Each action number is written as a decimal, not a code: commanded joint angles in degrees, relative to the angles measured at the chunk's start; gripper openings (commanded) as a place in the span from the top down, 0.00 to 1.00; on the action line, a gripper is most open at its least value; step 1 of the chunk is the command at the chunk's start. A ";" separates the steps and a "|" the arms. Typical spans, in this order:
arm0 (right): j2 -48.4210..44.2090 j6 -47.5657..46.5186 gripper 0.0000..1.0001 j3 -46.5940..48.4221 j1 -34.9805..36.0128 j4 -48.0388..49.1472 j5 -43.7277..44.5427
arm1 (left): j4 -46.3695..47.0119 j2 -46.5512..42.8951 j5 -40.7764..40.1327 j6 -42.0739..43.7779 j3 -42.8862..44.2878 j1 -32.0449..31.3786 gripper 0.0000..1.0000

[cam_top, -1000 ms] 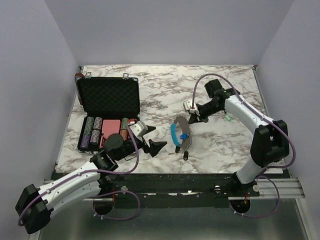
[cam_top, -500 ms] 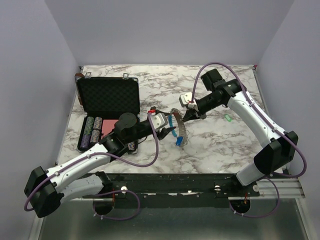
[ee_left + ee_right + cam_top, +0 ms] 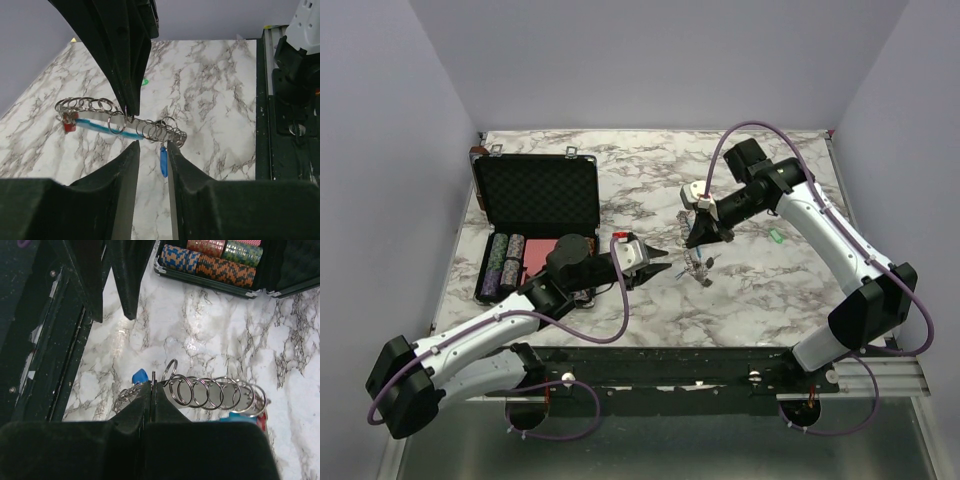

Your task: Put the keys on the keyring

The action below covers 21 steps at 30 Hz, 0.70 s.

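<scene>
Hanging now from the right gripper (image 3: 697,240), the keyring (image 3: 696,262) is off the table. A second ago it was already held in that gripper, close to the marble. The right fingers are pressed together on the ring's wire, and the row of small split rings dangles edge-on beneath them. A blue key (image 3: 163,161) hangs near one end of the ring and a red key (image 3: 69,125) sits at the other.

The left gripper (image 3: 663,270) has swung from beside the case up to the ring. Its jaws, spread wide a second ago, have narrowed and now stand apart with a slim gap. In the left wrist view the blue key hangs in line with that gap, but whether either finger touches it I cannot tell. A green key (image 3: 775,237) lies on the table well to the right of the ring, where it lay before.

The table (image 3: 770,295) is white marble pattern with grey veins. Plain pale lilac walls (image 3: 650,60) box it in, and a black rail (image 3: 720,362) runs along its near edge. At the left an open black case (image 3: 536,195) has its foam-lined lid up. It holds rows of striped poker chips (image 3: 500,268) and a red block (image 3: 535,250). Any print on the chips is too small to read.
</scene>
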 commanded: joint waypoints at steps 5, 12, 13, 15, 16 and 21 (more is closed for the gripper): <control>-2.33 2.21 1.00 0.06 0.35 -0.14 -4.28 | 7.10 5.02 5.07 -5.88 0.50 -0.57 0.65; -2.33 2.38 1.00 -0.29 0.35 -0.14 -4.98 | 7.37 8.36 4.37 -6.84 2.61 -1.01 0.59; -2.33 2.47 1.00 -0.29 0.44 -0.14 -5.16 | 7.45 8.54 4.37 -6.84 2.61 -1.10 0.58; -2.42 2.47 1.00 -0.37 0.44 -0.14 -5.42 | 7.89 8.81 4.46 -7.28 2.61 -1.19 0.55; -2.33 2.56 1.00 -0.46 0.44 -0.14 -5.51 | 8.16 8.89 4.37 -7.54 2.52 -1.28 0.54; -2.07 2.56 1.00 -0.46 0.44 -0.23 -5.77 | 9.47 9.60 2.53 -7.99 2.44 -1.45 0.42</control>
